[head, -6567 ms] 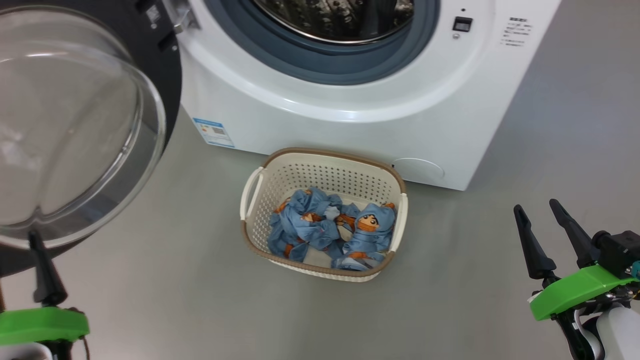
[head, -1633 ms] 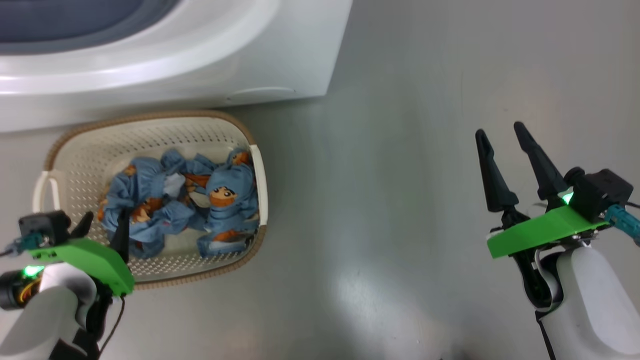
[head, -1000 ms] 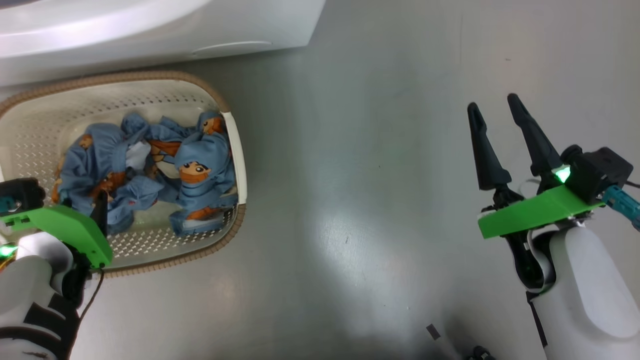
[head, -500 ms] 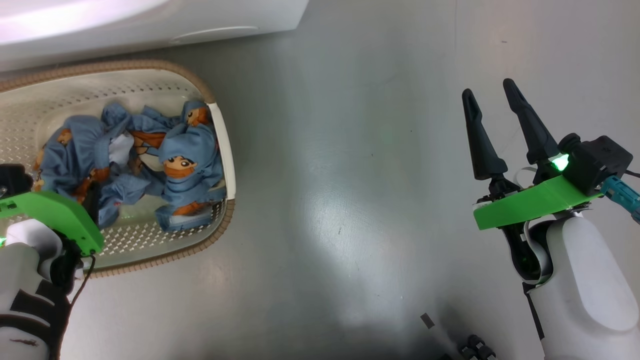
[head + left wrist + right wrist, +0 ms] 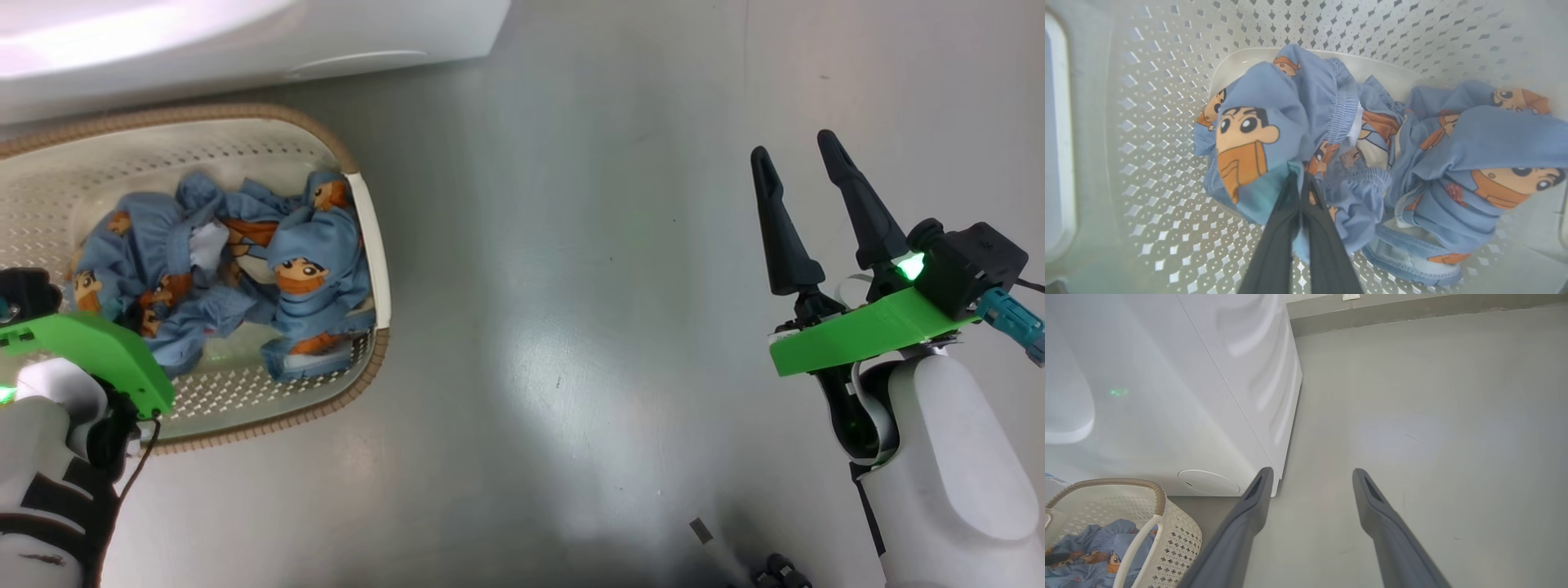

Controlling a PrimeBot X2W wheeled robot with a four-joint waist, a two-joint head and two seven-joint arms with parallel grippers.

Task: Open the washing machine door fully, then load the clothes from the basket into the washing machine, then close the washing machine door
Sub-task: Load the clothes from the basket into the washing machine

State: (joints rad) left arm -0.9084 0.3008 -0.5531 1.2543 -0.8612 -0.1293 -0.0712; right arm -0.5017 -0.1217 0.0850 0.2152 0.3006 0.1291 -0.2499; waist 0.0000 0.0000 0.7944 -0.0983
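The light blue fabric clothes (image 5: 1331, 134), printed with orange-and-brown cartoon faces, lie crumpled together on the bottom of the cream-white perforated plastic basket (image 5: 331, 149) with its brown woven-look rim. The basket stands on the grey floor (image 5: 571, 286) just in front of the big white washing machine (image 5: 1167, 396). In the left wrist view we see the left gripper (image 5: 1300, 179) down in the basket, its two dark fingers pressed together on a fold of the blue fabric near the middle of the heap. We judge the pinch to be small and close to an edge of the fold, so the cloth could slip out on the lift. The pieces also overlap, so one could drag a neighbour up and drop it on the floor, or snag on the rim and tip the light basket. The heap has no clear end that points anywhere. Its long axis follows the basket's length, across the head view and roughly alongside the machine's front. The right gripper (image 5: 792, 147) hangs well apart over bare floor, fingers spread and holding nothing.
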